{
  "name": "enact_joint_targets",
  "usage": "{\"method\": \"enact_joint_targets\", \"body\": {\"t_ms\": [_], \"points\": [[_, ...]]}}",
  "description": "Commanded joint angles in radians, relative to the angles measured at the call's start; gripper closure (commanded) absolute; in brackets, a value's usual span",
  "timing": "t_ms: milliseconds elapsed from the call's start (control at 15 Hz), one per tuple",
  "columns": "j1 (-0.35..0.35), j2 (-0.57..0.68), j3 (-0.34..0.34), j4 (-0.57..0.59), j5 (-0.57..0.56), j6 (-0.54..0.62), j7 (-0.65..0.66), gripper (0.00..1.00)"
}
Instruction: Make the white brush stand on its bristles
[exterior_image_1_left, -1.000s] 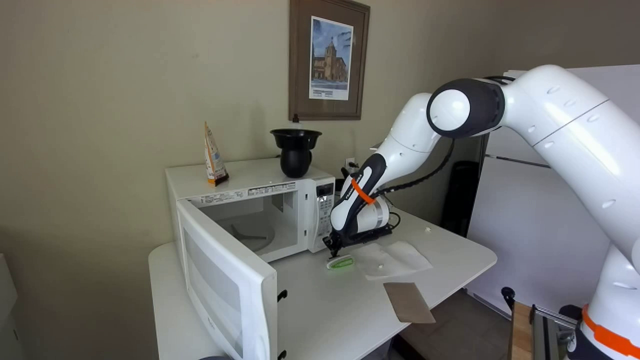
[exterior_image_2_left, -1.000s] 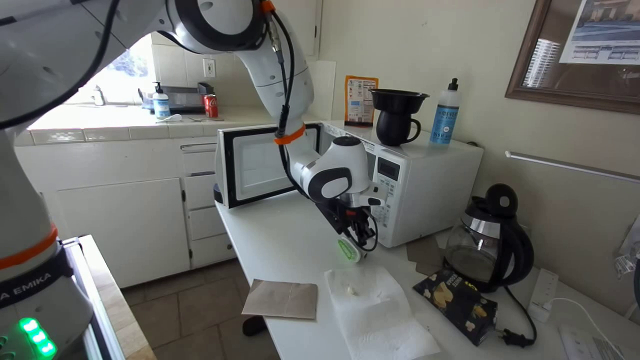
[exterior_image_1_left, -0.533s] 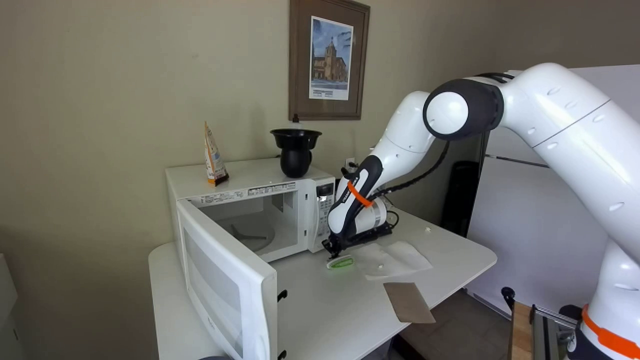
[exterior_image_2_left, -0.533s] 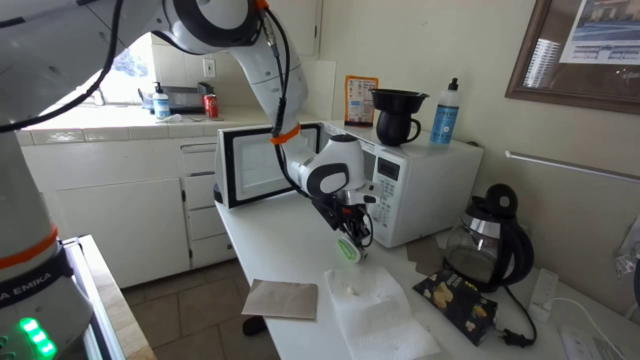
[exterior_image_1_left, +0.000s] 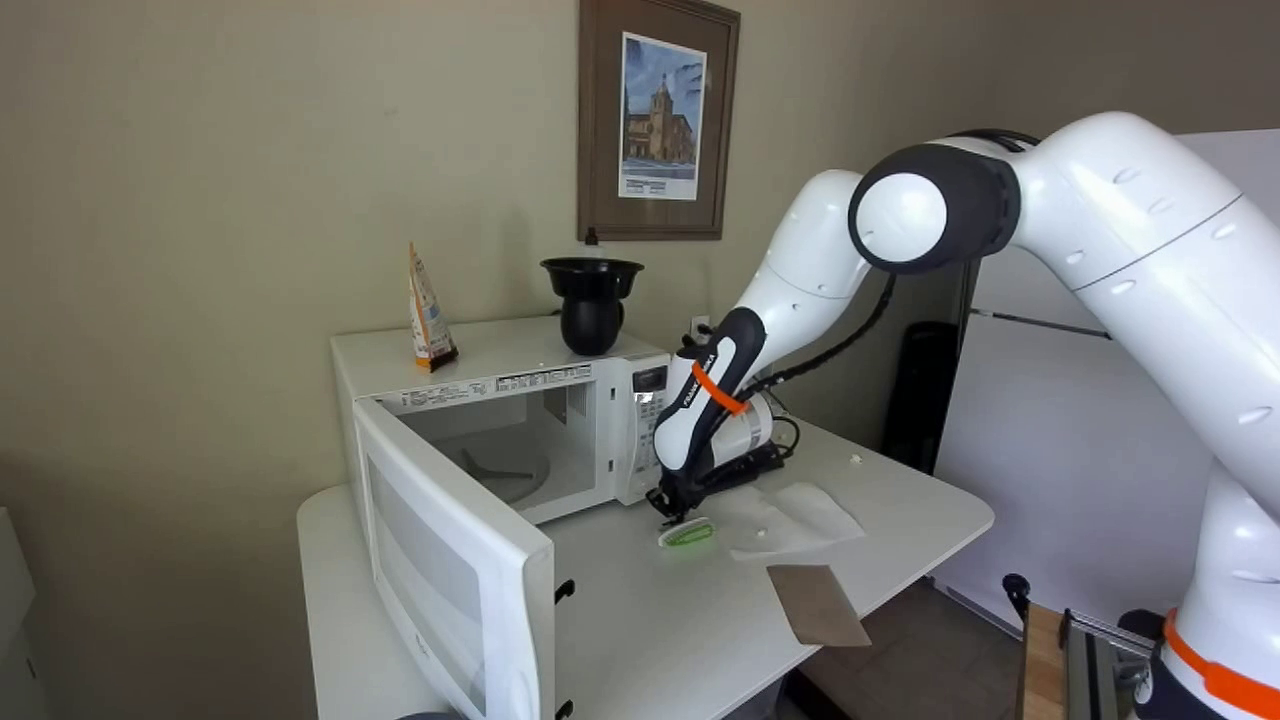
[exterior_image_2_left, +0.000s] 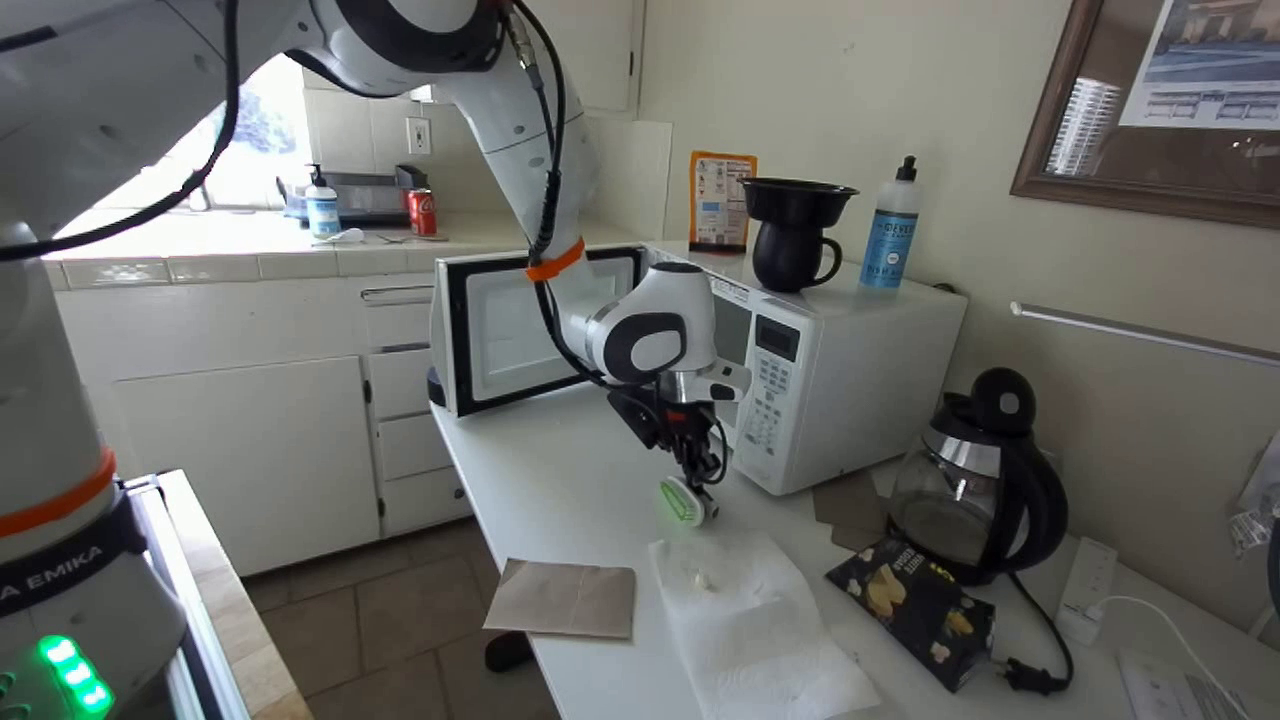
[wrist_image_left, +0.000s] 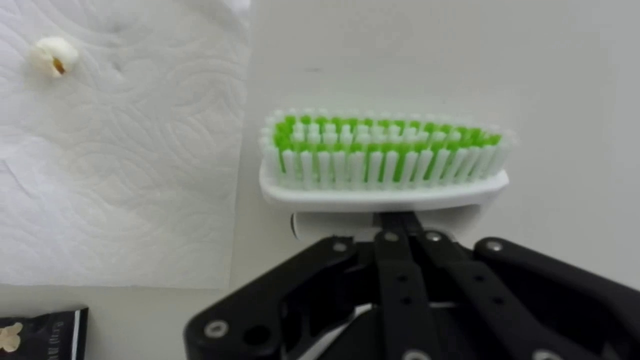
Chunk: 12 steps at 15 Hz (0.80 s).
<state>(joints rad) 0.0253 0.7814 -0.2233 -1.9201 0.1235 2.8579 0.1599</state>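
“EMIKA” stands on the robot's base (exterior_image_2_left: 70, 580); “FRAN…KA”, crossed by a strap (exterior_image_1_left: 718, 390), on its wrist (exterior_image_1_left: 685, 430).

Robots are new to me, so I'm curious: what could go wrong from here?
The bristles of the white brush face sideways, so a push might slide rather than tip it. In the wrist view the brush hides the tips of the pincer, so any grip is unclear and could slip. The paper towel lies close by and might get dragged.
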Motion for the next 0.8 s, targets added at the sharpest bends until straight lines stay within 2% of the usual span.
{"method": "enact_joint_targets", "body": {"t_ms": [0, 267, 400, 733], "points": [[0.023, -0.051, 0.002, -0.064, -0.016, -0.057, 0.066, 1.00], [0.003, -0.079, 0.061, -0.114, 0.056, -0.083, 0.153, 1.00], [0.046, -0.089, 0.032, -0.146, 0.074, -0.083, 0.262, 1.00], [0.028, -0.126, 0.093, -0.196, 0.190, -0.139, 0.394, 1.00]]}}
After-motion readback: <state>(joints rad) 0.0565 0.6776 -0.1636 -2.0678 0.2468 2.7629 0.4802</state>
